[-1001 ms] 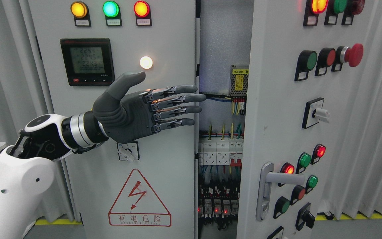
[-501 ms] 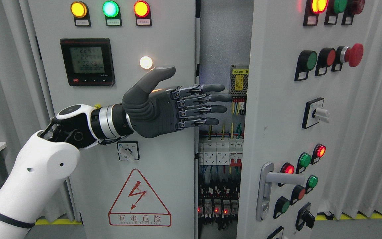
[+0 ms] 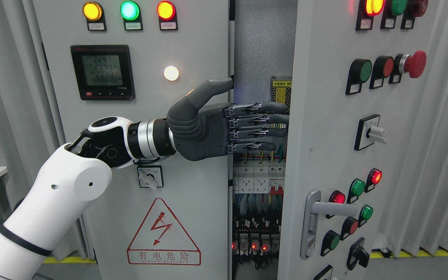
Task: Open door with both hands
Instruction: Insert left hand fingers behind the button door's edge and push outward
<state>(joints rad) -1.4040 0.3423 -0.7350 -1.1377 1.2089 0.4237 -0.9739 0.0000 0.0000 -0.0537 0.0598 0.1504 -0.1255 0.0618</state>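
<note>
Head view shows you the left robot hand (image 3: 224, 128) reaching across the face of the left door (image 3: 193, 210) with its fingers (image 3: 263, 116) stretched out flat and together, thumb raised above them, holding nothing. Over the last second it has travelled steadily rightward: it began in front of the left door panel near the white indicator lamp (image 3: 171, 73), and now its fingertips have crossed the door's right edge and sit in the gap, in front of the wiring and the yellow-labelled module (image 3: 280, 93), close to the edge of the right door (image 3: 325, 136). Whether they touch that edge you cannot tell from here.

The right door stands ajar, swung out toward you, with its lever handle (image 3: 327, 210) low on the panel and untouched. The left door looks closed, or nearly so. The gap between them shows the breakers (image 3: 259, 179) inside the cabinet.

For the task, this likely means the hand is being placed to catch a door edge from inside the gap and push it wider. You should watch that the fingers stay clear of the live wiring behind them. The right robot hand is not in view, so the two-handed part is not yet under way.
</note>
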